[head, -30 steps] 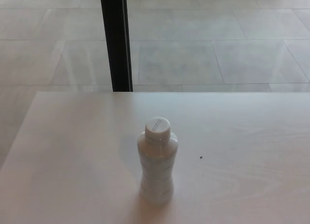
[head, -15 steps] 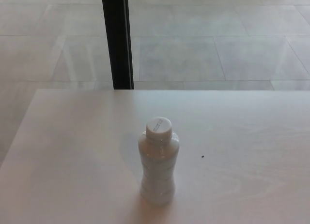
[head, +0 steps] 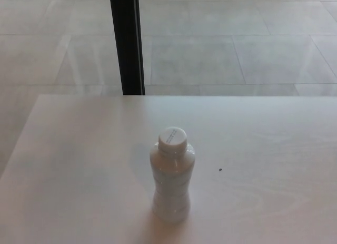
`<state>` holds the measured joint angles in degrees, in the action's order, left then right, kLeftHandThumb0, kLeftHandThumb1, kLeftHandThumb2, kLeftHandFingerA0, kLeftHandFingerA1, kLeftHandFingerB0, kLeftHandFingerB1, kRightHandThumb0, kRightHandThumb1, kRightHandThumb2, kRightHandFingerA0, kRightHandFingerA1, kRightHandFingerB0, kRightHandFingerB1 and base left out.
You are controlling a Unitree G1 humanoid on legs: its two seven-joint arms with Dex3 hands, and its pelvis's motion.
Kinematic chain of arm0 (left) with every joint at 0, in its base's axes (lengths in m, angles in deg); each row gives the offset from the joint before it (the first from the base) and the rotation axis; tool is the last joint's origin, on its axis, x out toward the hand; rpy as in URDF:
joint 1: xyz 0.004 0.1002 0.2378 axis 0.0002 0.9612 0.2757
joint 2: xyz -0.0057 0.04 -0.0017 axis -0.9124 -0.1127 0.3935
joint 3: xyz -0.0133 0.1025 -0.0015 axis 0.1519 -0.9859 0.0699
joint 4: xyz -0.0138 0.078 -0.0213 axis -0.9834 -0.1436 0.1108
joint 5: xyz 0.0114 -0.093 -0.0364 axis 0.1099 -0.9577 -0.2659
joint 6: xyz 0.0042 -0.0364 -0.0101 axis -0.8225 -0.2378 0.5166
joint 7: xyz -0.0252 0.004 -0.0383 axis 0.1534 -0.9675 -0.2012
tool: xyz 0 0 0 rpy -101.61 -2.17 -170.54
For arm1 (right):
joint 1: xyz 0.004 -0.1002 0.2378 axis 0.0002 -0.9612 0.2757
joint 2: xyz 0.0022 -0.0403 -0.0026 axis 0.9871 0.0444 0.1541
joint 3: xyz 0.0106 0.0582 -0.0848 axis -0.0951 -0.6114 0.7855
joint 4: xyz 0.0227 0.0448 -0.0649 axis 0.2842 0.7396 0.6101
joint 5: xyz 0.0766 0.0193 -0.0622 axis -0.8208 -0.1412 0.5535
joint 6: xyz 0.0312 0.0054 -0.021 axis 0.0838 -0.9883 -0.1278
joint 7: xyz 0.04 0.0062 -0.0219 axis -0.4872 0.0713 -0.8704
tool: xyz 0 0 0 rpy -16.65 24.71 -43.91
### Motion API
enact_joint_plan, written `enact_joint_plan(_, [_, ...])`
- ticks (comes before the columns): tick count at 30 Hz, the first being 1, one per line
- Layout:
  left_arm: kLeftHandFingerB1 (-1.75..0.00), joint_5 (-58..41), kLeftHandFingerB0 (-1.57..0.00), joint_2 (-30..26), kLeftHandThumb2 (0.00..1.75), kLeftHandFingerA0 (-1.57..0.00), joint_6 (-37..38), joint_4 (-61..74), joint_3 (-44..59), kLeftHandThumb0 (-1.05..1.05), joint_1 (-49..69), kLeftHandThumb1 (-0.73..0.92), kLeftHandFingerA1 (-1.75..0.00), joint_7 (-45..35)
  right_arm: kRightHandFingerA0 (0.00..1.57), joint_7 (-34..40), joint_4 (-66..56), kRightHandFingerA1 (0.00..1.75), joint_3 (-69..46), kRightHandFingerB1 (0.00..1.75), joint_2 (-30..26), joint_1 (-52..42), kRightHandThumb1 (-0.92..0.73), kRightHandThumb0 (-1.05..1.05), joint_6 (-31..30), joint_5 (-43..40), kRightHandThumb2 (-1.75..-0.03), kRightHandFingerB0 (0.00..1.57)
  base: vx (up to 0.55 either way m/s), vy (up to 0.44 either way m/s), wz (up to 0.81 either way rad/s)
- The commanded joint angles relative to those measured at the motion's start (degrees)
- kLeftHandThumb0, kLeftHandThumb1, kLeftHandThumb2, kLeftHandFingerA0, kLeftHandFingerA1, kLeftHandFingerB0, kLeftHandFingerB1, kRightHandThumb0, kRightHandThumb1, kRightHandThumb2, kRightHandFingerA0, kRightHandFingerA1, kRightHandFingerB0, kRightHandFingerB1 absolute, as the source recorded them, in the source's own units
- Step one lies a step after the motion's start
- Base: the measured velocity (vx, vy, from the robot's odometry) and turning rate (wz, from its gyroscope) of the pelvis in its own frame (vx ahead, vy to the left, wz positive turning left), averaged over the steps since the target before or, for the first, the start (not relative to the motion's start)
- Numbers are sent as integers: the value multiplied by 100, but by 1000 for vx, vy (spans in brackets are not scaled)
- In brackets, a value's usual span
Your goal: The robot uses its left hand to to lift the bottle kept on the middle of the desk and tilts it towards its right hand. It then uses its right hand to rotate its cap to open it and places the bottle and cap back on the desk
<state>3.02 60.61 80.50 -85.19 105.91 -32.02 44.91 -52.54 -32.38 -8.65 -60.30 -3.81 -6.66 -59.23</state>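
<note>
Both hands rose and the camera nudged since a second ago; bottle [head: 171,181] hasn't moved, upright mid-tabletop [head: 68,165], cap [head: 172,139] on. I see neither hand, so can't tell finger state. Left-hand lift of the bottle not started.

Bright, washed-out daylight floods in from the far side, bleaching the pale desk [head: 79,165] and leaving soft glare streaks on the tiled floor [head: 210,54]. The white bottle [head: 171,181] looks slightly soft-focused and throws only a faint shadow toward the near edge.
</note>
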Motion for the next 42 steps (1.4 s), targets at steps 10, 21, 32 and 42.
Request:
enact_joint_plan(10, [-16, 119, 0, 874, 99, 0, -1888, 2271, -2145, -85, -142, 62, -22, 505, 14, 165, -1550, 39, 1652, 28, 739, 271, -90, -80, -1428, -72, -68, 22, 0, 0, 0])
enact_joint_plan(21, [-17, 933, -9, 685, 100, 0, -2169, 2125, -3519, -98, -138, 63, -13, 447, 22, 225, -1652, 43, 1899, 30, 948, 238, -86, -78, -1699, -43, -67, 29, 0, 0, 0])
enact_joint_plan(32, [-12, 1464, -6, 915, 102, 0, -2380, 1791, -4361, -101, -625, 60, -18, 695, 33, 428, -1713, 51, 2017, 33, 1232, 286, -85, -75, -1810, 156, -65, 39, 0, 0, 0])
enact_joint_plan(42, [-6, 1781, -3, 1379, 103, 0, -2444, 1402, -4649, -103, -815, 60, -16, 806, 35, 645, -1727, 66, 2085, 36, 1566, 197, -82, -72, -1739, 368, -65, 42, 0, 0, 0])
